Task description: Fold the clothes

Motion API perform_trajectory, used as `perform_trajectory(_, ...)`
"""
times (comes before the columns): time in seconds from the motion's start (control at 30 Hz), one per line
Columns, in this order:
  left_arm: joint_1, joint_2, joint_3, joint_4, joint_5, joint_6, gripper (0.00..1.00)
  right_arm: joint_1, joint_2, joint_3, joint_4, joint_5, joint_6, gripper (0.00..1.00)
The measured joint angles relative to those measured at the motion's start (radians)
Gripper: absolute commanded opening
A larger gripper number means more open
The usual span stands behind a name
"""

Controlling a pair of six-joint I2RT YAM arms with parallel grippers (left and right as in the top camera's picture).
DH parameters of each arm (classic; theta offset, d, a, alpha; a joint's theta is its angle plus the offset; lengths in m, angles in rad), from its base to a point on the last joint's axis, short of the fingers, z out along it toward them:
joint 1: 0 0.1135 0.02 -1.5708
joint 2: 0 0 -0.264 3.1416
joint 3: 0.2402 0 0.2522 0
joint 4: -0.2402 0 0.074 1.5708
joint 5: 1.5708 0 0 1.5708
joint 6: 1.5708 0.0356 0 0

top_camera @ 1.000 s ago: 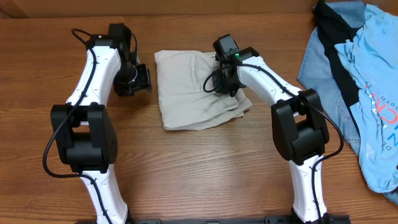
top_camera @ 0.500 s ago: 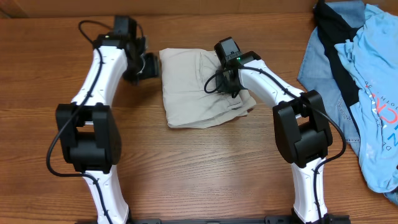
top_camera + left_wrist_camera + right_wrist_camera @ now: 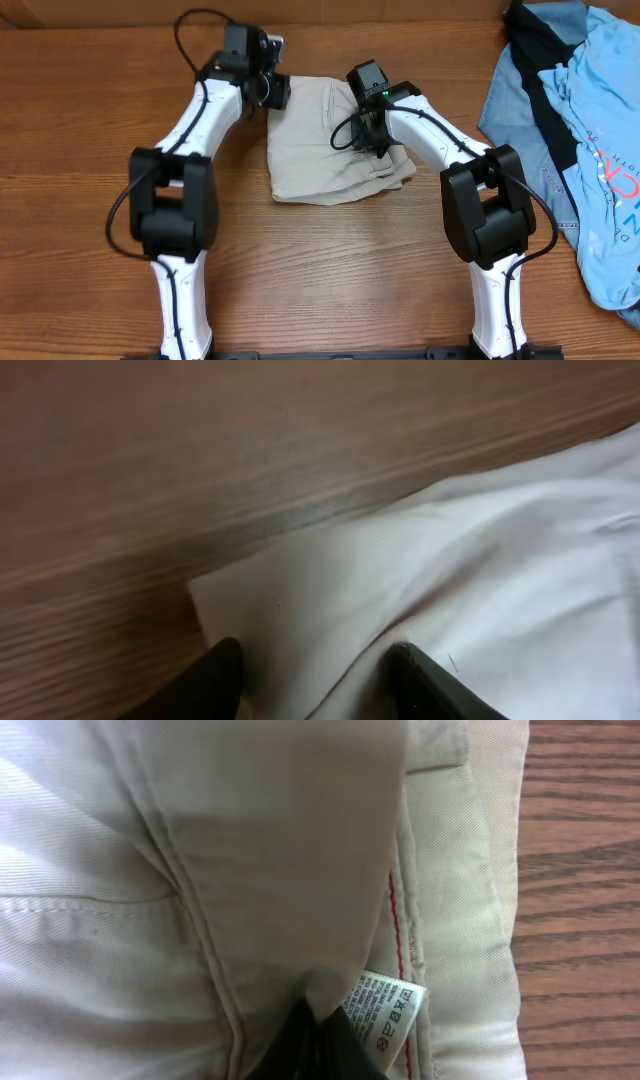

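Nearest the bases, only bare wood of the table (image 3: 330,270). Then, at mid-table between the 2 arms, the shorts (image 3: 315,150), already doubled into a rough rectangle with a ragged right edge. Judged as the step in hand: tidying and closing the last fold, with 1 pinch on each side.

On the right side of the cloth, the right gripper (image 3: 368,140), pressed down into the fabric beside the white label (image 3: 385,1015). Dark fingertips drawn together under a raised fold, so clamped on 1 layer of the shorts, by the look of the wrist view. At the far left corner, the left gripper (image 3: 275,92), jaws apart, 1 fingertip (image 3: 222,672) on either side of the corner's edge, nothing gripped yet. Farthest off, toward the right edge, a pile of blue clothes (image 3: 570,130), well apart from both grippers.

To do it well: lower the left fingers to straddle the corner fully, then close on all layers, not just the top one. Lift only enough to clear the wood. Carry both pinches together and in parallel, to avoid a twist or a diagonal crease. Mind the label side: loose, splayed layers there, liable to slip out.

As to pose: right arm bent sharply at the elbow, forearm reaching inward and away, wrist tipped down. Left arm stretched long, leaning across toward the far corner, wrist turned rightward
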Motion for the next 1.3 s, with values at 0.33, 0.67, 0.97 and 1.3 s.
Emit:
perform_trajectory(0.33,0.0,0.097,0.035,-0.018,-0.013,-0.014,0.42,-0.001,0.0,0.001,-0.007,0.006,0.002,0.08)
perform_trajectory(0.67,0.0,0.092,0.074,-0.213,-0.046,-0.031,0.23,-0.044,-0.049,0.047,-0.143,0.086,-0.003,0.17)
perform_trajectory(0.97,0.01,0.07,0.086,-0.558,-0.068,-0.08,0.12,-0.066,-0.323,0.116,-0.385,-0.211,-0.142,0.18)
perform_trajectory(1.3,0.012,0.071,0.074,-0.773,-0.063,-0.1,0.13,-0.03,-0.306,-0.044,-0.444,-0.394,-0.192,0.18)
